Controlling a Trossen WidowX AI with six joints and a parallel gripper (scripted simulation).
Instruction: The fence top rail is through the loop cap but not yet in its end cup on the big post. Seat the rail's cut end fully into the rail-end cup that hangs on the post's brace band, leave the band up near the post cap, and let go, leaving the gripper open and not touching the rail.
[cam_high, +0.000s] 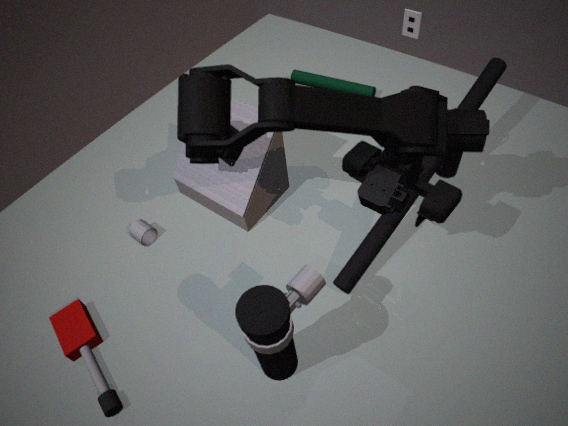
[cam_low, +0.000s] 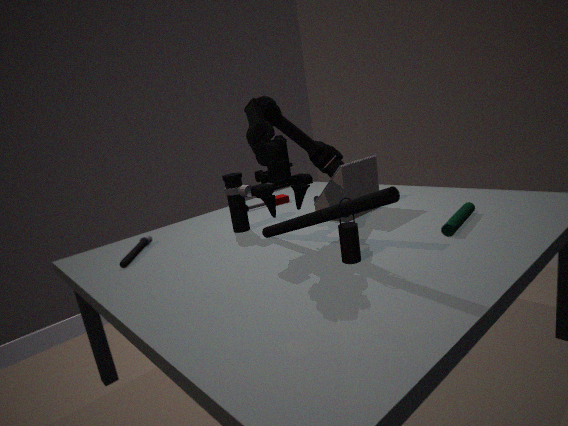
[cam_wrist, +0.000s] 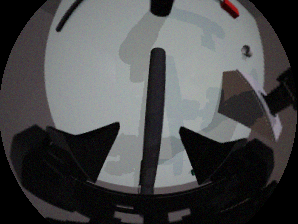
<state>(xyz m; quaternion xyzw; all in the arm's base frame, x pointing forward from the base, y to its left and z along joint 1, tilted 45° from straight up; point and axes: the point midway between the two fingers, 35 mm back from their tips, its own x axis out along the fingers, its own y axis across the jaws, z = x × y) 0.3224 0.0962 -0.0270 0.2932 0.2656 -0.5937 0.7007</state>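
The dark top rail (cam_high: 367, 252) (cam_low: 320, 214) (cam_wrist: 154, 110) runs through the loop on the short dark post (cam_low: 350, 243). Its cut end lies a little short of the white rail-end cup (cam_high: 307, 282) (cam_low: 244, 190), not inside it. The cup hangs on a white brace band (cam_high: 272, 346) high on the big dark post (cam_high: 267, 325) (cam_low: 237, 210), just under its cap. My gripper (cam_high: 400, 200) (cam_low: 285, 202) (cam_wrist: 150, 127) is open and low over the rail's middle, with one finger on each side of it. The fingers do not touch the rail.
A grey wedge block (cam_high: 235, 185) (cam_low: 360, 177) carries the arm. A green cylinder (cam_high: 332, 82) (cam_low: 457, 219), a red-headed mallet (cam_high: 75, 327) (cam_wrist: 229, 6), a small white tube (cam_high: 143, 232) and a dark rod (cam_low: 135, 251) (cam_wrist: 75, 6) lie on the table.
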